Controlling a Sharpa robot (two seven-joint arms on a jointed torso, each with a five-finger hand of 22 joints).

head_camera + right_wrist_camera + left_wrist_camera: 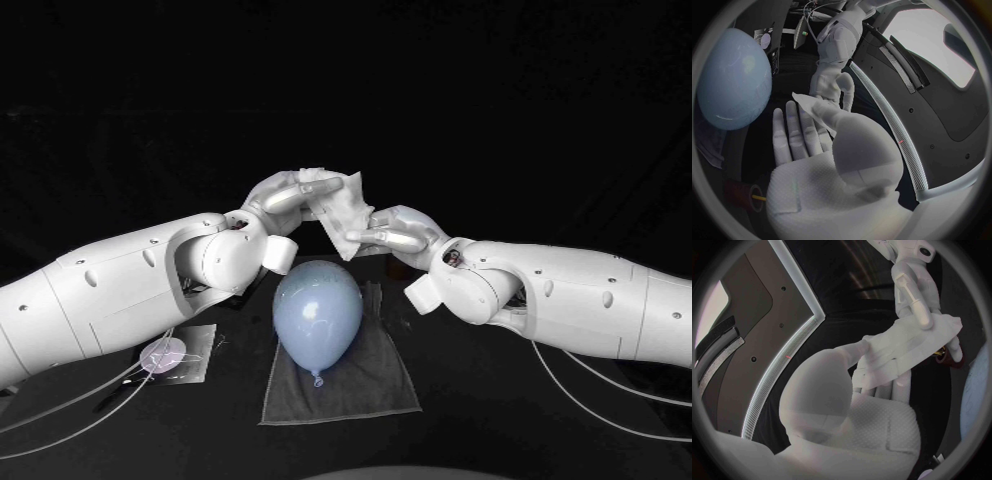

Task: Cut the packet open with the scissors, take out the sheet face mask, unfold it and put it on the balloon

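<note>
My left hand (289,200) was raised over the table (490,440), fingers closed on the upper part of the white sheet mask (340,212). My right hand (389,236) met it from the other side, thumb and fingers pinching the mask's lower edge. Both hands had hold of it, and neither was spread open.

The mask hung between the two hands in the air, above the towel's far edge and just beyond the round end of the balloon (317,310). It looked crumpled and only partly opened. I judged that two grips on opposite edges were there so the hands could draw apart and spread the sheet flat.

The pale blue balloon lay lengthwise down the middle of a grey towel (378,388), knot toward the near edge. The towel probably kept it from rolling. The hands held the mask high enough to clear it.

Off the towel's left edge lay the pale silvery packet (198,342), with a round lilac patch on it, set well aside from the work.
</note>
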